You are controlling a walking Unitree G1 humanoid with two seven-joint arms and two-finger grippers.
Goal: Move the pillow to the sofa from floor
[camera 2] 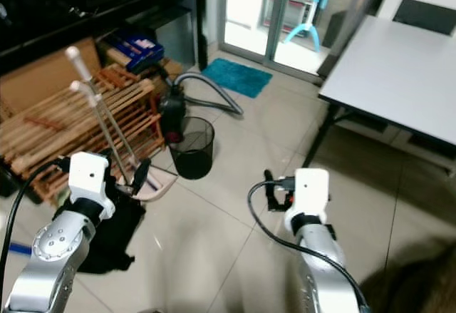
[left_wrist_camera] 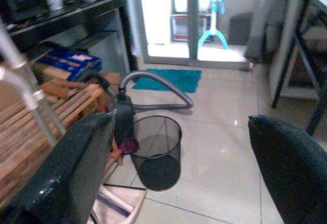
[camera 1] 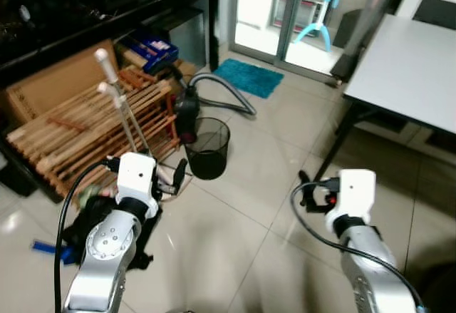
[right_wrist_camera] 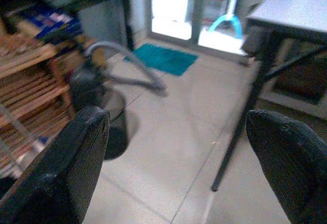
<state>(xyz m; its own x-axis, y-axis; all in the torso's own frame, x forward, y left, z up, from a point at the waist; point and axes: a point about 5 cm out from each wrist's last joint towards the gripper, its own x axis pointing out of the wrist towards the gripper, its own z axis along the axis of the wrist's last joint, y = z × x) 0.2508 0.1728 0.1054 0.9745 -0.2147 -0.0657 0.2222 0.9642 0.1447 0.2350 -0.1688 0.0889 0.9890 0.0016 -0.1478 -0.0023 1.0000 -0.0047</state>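
Black mesh bin (camera 1: 208, 149) ahead | vacuum hose (camera 1: 224, 92) behind | left claw (left_wrist_camera: 173, 183), right claw (right_wrist_camera: 179, 168) both spread, empty

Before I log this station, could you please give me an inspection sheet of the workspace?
Surface: glossy tiled floor.
Job's things: nothing seen of a pillow or a sofa.
Clutter: black mesh bin, vacuum hose, wooden rack, teal mat.
Grippers: left gripper open, raised over the floor near the bin; right gripper open, raised beside the grey table.
Cables: black cable looping from the right wrist.
Surroundings: black shelving, glass door.
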